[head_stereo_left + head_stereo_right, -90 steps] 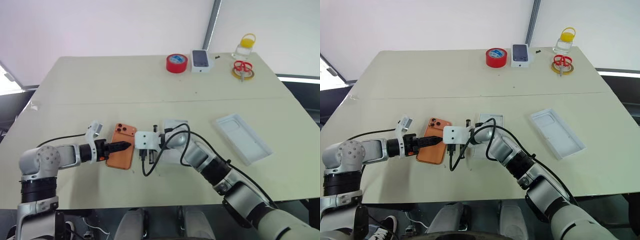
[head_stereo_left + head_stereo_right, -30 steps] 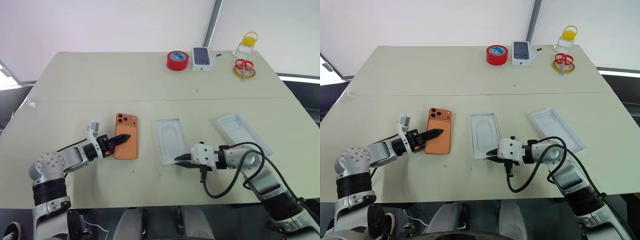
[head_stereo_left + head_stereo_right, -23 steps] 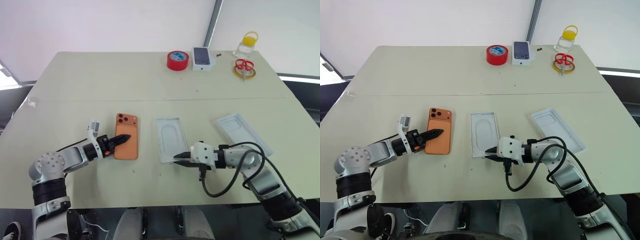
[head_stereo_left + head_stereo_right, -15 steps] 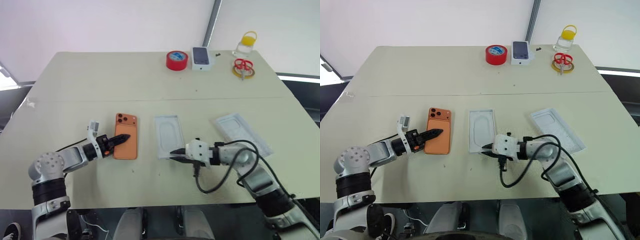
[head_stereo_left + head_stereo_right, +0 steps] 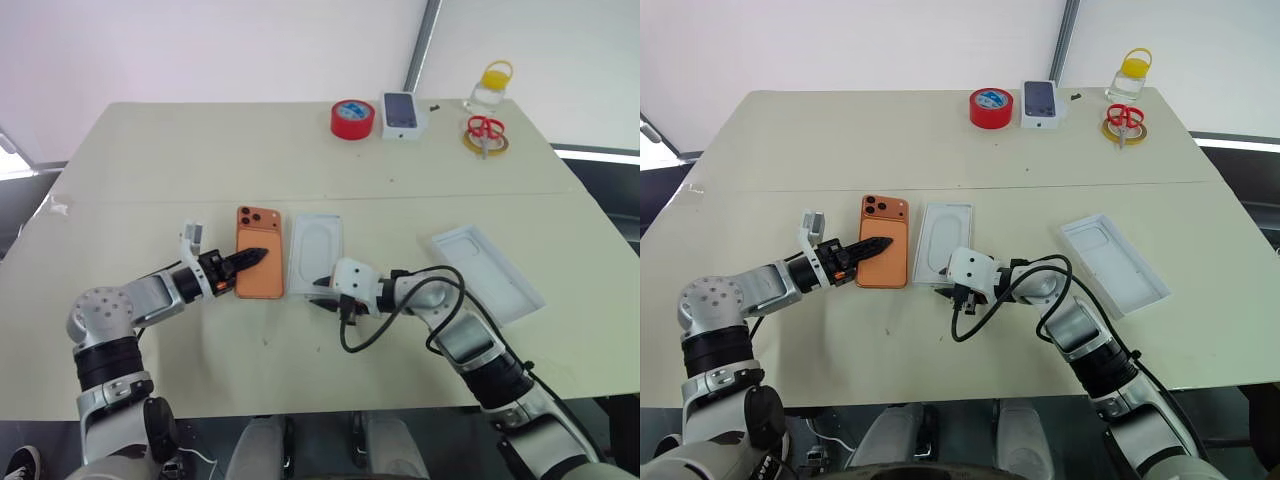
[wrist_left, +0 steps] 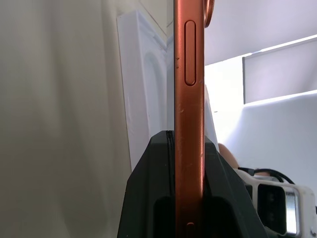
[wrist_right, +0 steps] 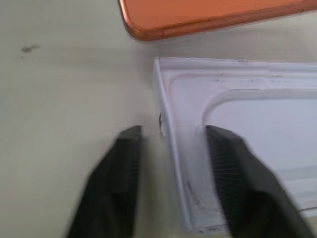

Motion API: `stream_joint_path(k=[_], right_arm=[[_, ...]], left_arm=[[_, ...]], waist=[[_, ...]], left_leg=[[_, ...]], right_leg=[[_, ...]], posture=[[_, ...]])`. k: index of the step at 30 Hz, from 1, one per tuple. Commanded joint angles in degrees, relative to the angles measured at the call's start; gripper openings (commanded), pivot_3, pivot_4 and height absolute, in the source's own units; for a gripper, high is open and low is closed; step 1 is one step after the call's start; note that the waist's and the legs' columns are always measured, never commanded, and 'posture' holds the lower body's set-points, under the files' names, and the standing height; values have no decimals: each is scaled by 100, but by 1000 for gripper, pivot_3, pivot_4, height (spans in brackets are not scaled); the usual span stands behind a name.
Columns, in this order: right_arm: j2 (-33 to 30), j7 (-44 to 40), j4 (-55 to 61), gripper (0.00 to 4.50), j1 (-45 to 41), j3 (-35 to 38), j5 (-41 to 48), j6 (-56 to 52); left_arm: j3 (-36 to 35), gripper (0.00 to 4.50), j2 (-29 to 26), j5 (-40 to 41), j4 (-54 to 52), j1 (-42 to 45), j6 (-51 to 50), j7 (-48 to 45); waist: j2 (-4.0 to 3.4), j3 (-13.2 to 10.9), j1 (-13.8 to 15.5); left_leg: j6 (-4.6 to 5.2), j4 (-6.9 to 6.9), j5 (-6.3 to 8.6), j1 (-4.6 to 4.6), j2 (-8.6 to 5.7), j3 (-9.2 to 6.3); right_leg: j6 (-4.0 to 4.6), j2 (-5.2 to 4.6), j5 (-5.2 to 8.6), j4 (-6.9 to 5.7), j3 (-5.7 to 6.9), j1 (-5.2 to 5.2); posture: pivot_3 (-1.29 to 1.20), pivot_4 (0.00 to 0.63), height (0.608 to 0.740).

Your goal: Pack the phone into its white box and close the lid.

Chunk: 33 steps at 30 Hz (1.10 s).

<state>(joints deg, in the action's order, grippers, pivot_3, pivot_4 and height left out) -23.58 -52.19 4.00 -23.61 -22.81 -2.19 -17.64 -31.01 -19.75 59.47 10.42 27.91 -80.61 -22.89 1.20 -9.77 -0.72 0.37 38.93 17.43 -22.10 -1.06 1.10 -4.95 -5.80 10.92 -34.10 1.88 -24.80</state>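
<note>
My right gripper [image 7: 171, 136] stands apart, straddling the near rim of the white box [image 5: 315, 245] on the table [image 5: 200, 160]. Just beside it, my left gripper [image 5: 252, 257] clamps the phone [image 5: 260, 266].

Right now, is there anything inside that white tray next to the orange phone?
Nothing lies inside the white tray; its floor shows bare with an oval outline. The right end effector stands open astride its near rim. The phone is beside it, gripped by the left end effector.
</note>
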Motion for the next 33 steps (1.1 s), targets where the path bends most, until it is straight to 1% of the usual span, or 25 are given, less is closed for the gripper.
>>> stream_joint_path(k=[1, 8, 12, 14, 18, 23, 25, 27, 32, 33], right_arm=[[-57, -49, 299, 2478, -51, 77, 109, -85], [-215, -252, 765, 2478, -210, 686, 779, -466], [-670, -542, 951, 2478, -178, 1345, 1377, -789], [-929, -565, 776, 2478, -128, 1486, 1368, -738], [-1297, -410, 158, 2478, -56, 1559, 1035, -290], [-1171, -227, 180, 2478, -13, 1575, 1133, -269], [-1153, -152, 190, 2537, 31, 1557, 1076, -239], [-1151, -96, 164, 2537, 78, 1578, 1060, -254], [-1131, 11, 52, 2537, 110, 1531, 969, -134], [-1089, 26, 36, 2537, 91, 1522, 986, -134]], left_arm=[[62, 0, 54, 155, -77, 185, 53, -68], [252, 0, 293, 113, -35, 457, 224, -50], [448, 0, 738, -69, 59, 841, 504, 332], [571, 0, 864, -185, 114, 880, 601, 385], [750, 0, 1018, -515, 649, 972, 834, 541], [950, 0, 1200, -641, 892, 1147, 813, 558], [1015, 1029, 1190, -700, 927, 1170, 743, 557], [1096, 1865, 1163, -726, 904, 1174, 598, 547], [1201, 4287, 1089, -894, 838, 1300, 296, 765], [1358, 4406, 1015, -955, 692, 1344, 240, 740]], waist=[[0, 0, 7], [2, -2, 15], [4, -4, 55], [5, -4, 98], [5, -4, 96], [13, -19, 105], [13, -20, 116], [13, -19, 119], [12, -19, 130], [12, -19, 124]], left_leg=[[0, 0, 0, -2, -1, 0], [1, 8, -1, -18, -5, -1], [1, 8, -1, -19, -5, -4], [3, 10, 0, -22, -8, -4], [7, 9, 2, -21, -7, 1], [8, 10, 0, -23, -1, 2], [8, 14, 0, -23, -1, 1], [8, 17, 0, -23, -2, 1], [8, 19, 0, -19, -2, 0], [7, 19, 0, -14, -2, -1]], right_leg=[[0, -1, 0, 0, 0, -1], [-1, -1, -1, 1, 1, -9], [-2, -1, -2, 2, 4, -9], [-2, -1, -2, 4, 5, -8], [-2, 0, -1, 7, 4, -9], [-2, 10, -1, 6, 4, -11], [-2, 10, -1, 6, 4, -10], [-3, 10, -2, 5, 2, -8], [-3, 10, -2, 4, 2, -2], [-2, 10, -1, 3, 2, 2]], posture=[[0, 150, 740], [0, 150, 740], [0, 150, 740], [0, 150, 740], [0, 150, 740], [0, 150, 740], [0, 150, 740], [0, 150, 740], [0, 150, 740], [0, 150, 740]])
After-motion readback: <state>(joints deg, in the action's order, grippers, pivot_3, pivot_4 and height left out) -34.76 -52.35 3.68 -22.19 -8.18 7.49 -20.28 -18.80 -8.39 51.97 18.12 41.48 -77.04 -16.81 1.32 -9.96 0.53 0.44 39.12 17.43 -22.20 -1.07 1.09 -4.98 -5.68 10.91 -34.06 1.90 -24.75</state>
